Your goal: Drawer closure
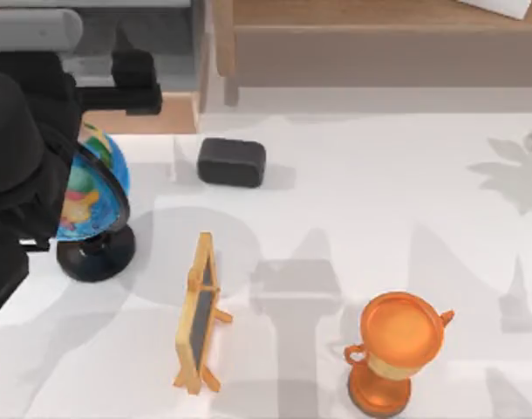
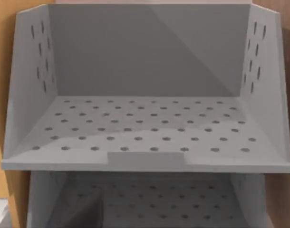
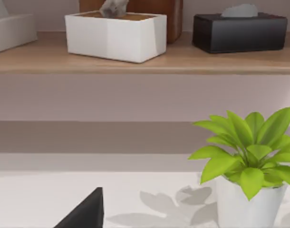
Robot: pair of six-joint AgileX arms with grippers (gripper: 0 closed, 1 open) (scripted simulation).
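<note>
On the white table (image 1: 405, 201), a trophy (image 1: 395, 345) stands near right, a small easel board (image 1: 199, 312) beside it to the left, then a globe (image 1: 90, 205) at left and a dark block (image 1: 232, 162) farther back. The left arm's gripper (image 1: 131, 83) reaches over the far left; whether its fingers are apart cannot be told. There the drawer (image 2: 145, 128) sits at the far-left edge, its long axis left-right, open side facing the camera. A wooden shelf (image 1: 379, 35) lines the far wall.
</note>
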